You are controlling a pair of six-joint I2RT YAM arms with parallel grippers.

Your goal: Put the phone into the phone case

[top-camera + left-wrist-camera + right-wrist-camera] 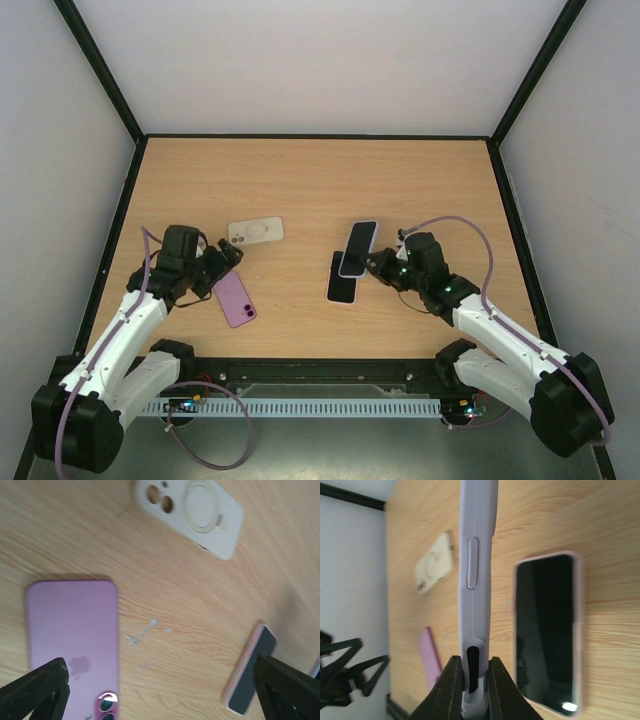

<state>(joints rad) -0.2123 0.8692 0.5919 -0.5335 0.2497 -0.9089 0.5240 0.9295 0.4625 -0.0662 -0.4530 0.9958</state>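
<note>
the table (300, 180) is light wood with a fine grain, and the left wrist view shows a few pale scuff marks (145, 630) on it. plain white walls (320, 60) close it in at the back and on both sides, with a black frame (101, 68) running along the corners and the table's edges. there are two arms, one at each near corner, and each carries a purplish cable (460, 222). four flat things are in view: two phones and two cases. the purple phone (235, 298) lies on the left with its back up and its camera end toward the near edge. the white case (255, 232), which has a round ring on its back, lies a little beyond it and apart from it. the black-screened phone (342, 277), which has a pink rim, lies screen up right of centre. the lavender case (357, 248) is lifted off the wood, tilted, and overlaps the far end of that phone in the overhead view. its face looks dark from above, and i cannot tell whether a phone sits in it. the right gripper (472, 675) is clamped on one long edge of the lavender case, with one finger pressed against its front and one against its back. the left gripper (222, 268) stands with its jaws spread wide and holds nothing, over the far end of the purple phone.
</note>
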